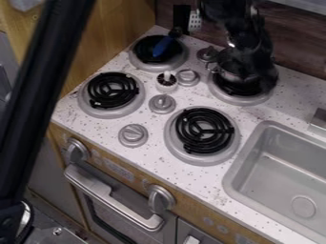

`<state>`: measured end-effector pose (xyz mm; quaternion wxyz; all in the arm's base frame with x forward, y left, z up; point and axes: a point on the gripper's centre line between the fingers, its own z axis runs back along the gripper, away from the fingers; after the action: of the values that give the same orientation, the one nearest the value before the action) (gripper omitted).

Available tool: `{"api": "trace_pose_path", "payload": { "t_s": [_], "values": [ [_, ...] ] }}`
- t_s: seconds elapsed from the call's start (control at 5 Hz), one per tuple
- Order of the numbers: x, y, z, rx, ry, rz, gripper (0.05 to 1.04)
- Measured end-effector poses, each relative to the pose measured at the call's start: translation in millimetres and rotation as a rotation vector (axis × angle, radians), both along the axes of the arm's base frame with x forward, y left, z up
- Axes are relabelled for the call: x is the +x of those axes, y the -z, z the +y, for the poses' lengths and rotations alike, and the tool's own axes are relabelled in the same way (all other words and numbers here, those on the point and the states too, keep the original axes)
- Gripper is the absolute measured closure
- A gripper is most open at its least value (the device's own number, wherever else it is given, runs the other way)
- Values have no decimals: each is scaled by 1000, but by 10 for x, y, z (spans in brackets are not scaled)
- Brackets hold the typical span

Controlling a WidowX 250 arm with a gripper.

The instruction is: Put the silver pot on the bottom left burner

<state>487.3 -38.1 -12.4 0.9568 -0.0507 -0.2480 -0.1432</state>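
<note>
The black gripper (255, 71) hangs low over the back right burner (239, 99), at the upper right of the camera view. Behind and beside it shows part of the silver pot (224, 68), with a small handle on its left; the dark gripper hides much of the pot. Whether the two touch cannot be made out. The bottom left burner (113, 90) has a black coil in a grey ring, with nothing on it.
A blue utensil (163, 46) lies over the back left burner. Between the burners stand grey knobs (162, 103) and a small black and white item (167, 82). The front right burner (202, 131) and the sink (274, 169) lie right. A black bar (41, 90) crosses the left foreground.
</note>
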Motion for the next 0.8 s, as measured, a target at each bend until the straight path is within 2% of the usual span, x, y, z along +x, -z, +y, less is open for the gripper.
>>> {"api": "trace_pose_path", "payload": {
  "t_s": [0.2,0.4,0.8],
  "values": [
    [85,-111,33,16,-7,-41,85],
    [327,-147,20,-39,-23,-80,85],
    [473,276,164,1,-28,-19,85]
  ]
}}
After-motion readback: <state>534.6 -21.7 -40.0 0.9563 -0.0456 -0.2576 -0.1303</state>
